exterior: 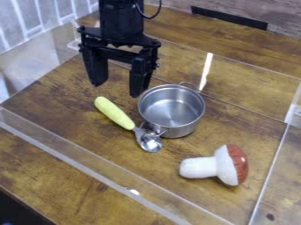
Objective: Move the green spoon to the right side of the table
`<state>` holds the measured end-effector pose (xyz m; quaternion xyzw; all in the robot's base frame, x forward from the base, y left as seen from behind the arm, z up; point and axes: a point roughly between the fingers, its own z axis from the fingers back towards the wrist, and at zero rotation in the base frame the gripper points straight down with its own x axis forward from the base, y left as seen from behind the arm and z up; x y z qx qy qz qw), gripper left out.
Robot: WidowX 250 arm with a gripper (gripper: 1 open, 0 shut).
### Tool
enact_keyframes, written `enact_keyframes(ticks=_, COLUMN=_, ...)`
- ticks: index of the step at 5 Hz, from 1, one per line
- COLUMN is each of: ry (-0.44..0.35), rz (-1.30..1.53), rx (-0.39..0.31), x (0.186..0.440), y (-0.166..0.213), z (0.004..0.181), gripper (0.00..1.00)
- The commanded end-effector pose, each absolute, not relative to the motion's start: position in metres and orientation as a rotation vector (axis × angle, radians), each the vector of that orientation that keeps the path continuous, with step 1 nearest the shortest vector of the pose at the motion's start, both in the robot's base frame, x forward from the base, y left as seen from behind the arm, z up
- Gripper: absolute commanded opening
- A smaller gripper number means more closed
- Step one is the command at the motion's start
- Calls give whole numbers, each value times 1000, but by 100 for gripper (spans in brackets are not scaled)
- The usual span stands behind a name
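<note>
Empty steel pot [172, 110] mid-table, toy mushroom [216, 164] lying on its side nearby

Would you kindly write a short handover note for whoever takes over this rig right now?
Gripper: open, empty, pointing down, hovering above the table behind the spoon.
Green spoon: lying flat left of centre, its metal bowl close against the base of the steel pot.
Toy mushroom: on its side, front right, apart from the others.
Done: nothing yet; spoon not grasped.
Left: lower over the yellow-green handle, close the fingers, lift, carry it to the right side of the table, probably clearing the pot, and release.
</note>
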<state>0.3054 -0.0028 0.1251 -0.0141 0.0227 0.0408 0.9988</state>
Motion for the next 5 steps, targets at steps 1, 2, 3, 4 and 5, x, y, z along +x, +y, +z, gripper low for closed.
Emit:
enact_keyframes(ticks=1, ry=-16, rz=101, rx=-32, x=316, y=3, z=135, gripper=100)
enact_keyframes(ticks=2, ry=-12, rz=35, rx=-32, x=319, y=6, z=130, gripper=100)
enact_keyframes(ticks=3, ry=-19, rz=-21, rx=-34, x=322, y=9, z=129, gripper=100)
enact_keyframes(ticks=4, ry=-22, rz=-1, rx=-32, x=318, y=15, z=131, gripper=100)
enact_keyframes(ticks=5, ry=-27, rz=21, rx=-26, x=312, y=20, z=133, gripper=100)
